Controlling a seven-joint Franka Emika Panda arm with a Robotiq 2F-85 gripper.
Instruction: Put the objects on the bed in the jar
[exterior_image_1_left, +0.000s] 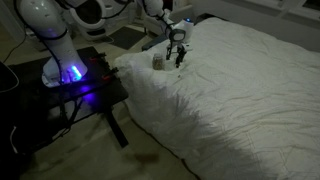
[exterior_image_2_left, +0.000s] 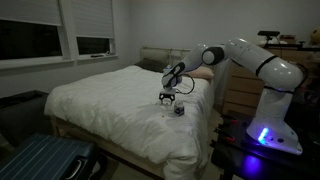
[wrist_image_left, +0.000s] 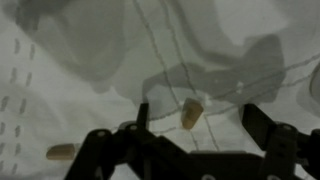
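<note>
Gripper is seen released in the wrist view, jaws spread wide. One small tan bit lies between them on the bed, at frame centre; contact cannot be told. A second bit is shown lower left, in this view only. The jar is shown in both exterior views and partly at the wrist view's right edge, upright just beside the gripper; its contents cannot be made out.

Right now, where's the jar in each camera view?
In an exterior view: the jar stands on the bed near its edge, just left of the gripper.
In an exterior view: jar just right of the gripper.
Wrist view: partly in it, at the right edge.
Shared landmark: the open gripper, low over the bed.
</note>
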